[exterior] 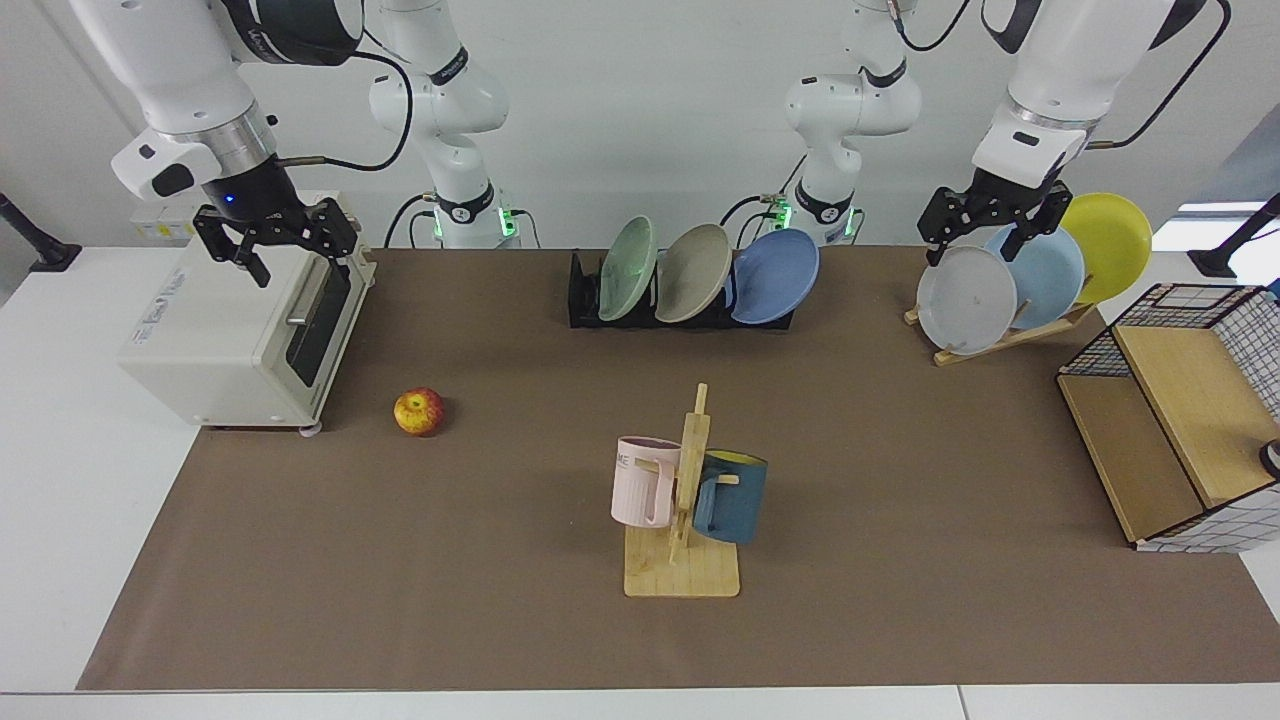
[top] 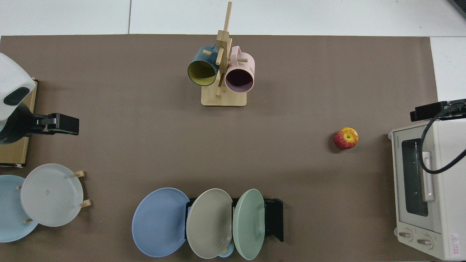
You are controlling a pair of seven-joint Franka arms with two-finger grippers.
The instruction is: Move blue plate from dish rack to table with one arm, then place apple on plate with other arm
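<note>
My left claw (exterior: pixel 990 228) hangs open and empty above the wooden stand (exterior: pixel 1000 340); the blue plate (exterior: pixel 775 275) leans at the near end of the rack (exterior: pixel 585 290), toward that claw. My right claw (exterior: pixel 290 245), open and empty over the toaster (exterior: pixel 240 330), waits; apple (exterior: pixel 418 411) lies nearby. Toaster brand unreadable.

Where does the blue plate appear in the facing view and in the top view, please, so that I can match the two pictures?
Facing view: the blue plate stands at the back, right of centre, at the right-hand end of the dish rack.
Top view: it lies along the bottom edge, left of centre, at the rack's left-hand end.
Shared landmark: the beige plate slotted right beside it in both views.
</note>
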